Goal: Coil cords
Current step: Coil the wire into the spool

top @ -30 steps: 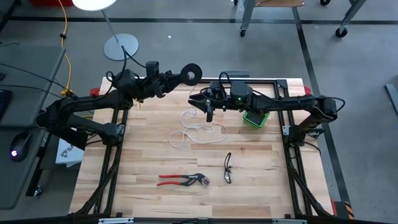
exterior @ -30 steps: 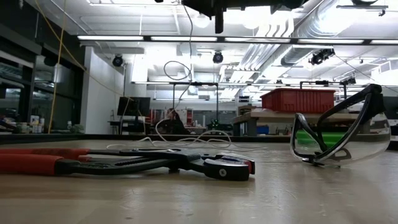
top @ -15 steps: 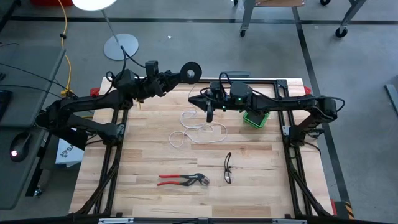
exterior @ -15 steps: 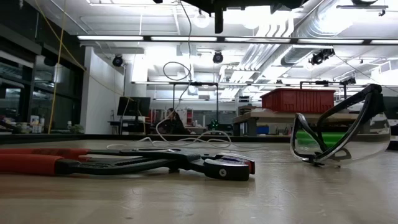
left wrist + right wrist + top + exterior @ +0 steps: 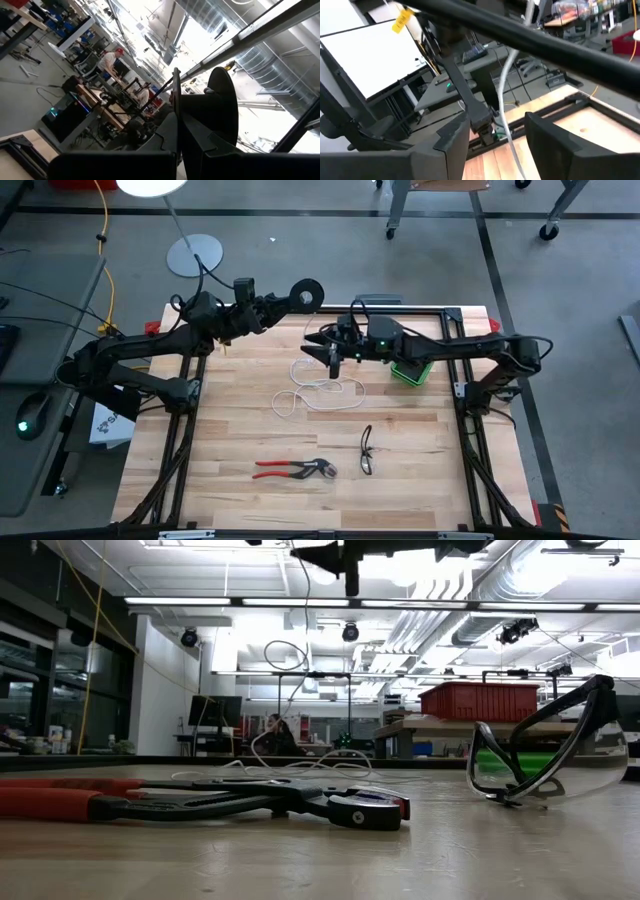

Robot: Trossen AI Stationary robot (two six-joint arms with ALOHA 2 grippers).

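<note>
High view: left gripper (image 5: 300, 297) raised over the table's (image 5: 230, 480) far edge, clamped on the black spool (image 5: 309, 295). Right gripper (image 5: 334, 352) just beside it toward mid-table, fingers spread. White cord (image 5: 318, 392) lies in loose loops on the wood below the right gripper, one strand climbing toward the spool. Pliers (image 5: 293, 470) and safety glasses (image 5: 367, 449) near the front edge, well apart from the cord.

Low view: cord (image 5: 300, 768) low on the far tabletop, one loop (image 5: 285, 655) hanging in the air. This height is not legible from above. Pliers (image 5: 250, 802) and glasses (image 5: 545, 755) fill the foreground.

Left wrist view: fingers closed on the spool (image 5: 222, 112), disc edge-on. No cord can be made out here.

Right wrist view: cord (image 5: 507, 107) runs between the parted fingers (image 5: 452, 145), untouched – the only view that confirms the strand is lined up inside the jaws.

Step in hand, judged: re-pinching the strand for the next wrap. Best done by closing lightly, keeping mild tension toward the spool and lifting slack before circling, so that the table loops do not knot
</note>
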